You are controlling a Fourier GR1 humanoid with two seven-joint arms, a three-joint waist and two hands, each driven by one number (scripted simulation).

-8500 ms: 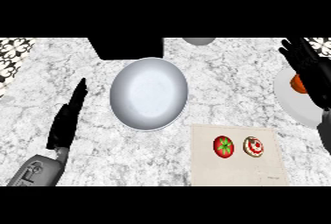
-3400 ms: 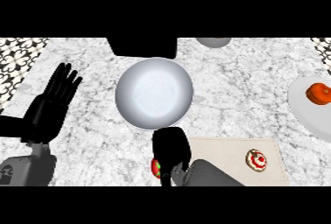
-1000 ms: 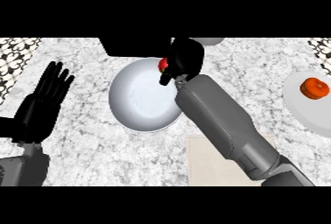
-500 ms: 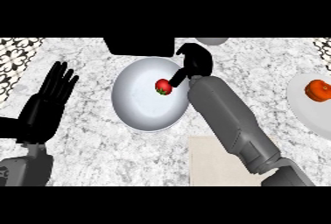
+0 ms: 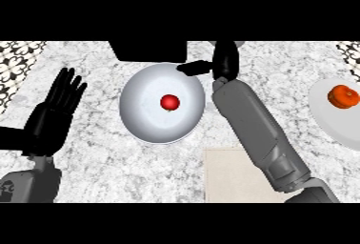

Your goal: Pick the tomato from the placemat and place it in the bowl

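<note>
Head view: round tomato (image 5: 169, 102) inside bowl (image 5: 141, 125)

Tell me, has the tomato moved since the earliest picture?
Yes. The tomato went up and left, off the placemat into the middle of the bowl.

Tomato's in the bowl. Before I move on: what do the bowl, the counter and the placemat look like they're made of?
Bowl: likely glazed ceramic or enamelled metal. It is smooth and pale grey-white with a soft sheen.
Counter: looks like polished marble or similar stone, white with grey veining.
Placemat: probably cloth or paper. It is flat, matte beige, with no shine, and no weave can be made out.
</note>
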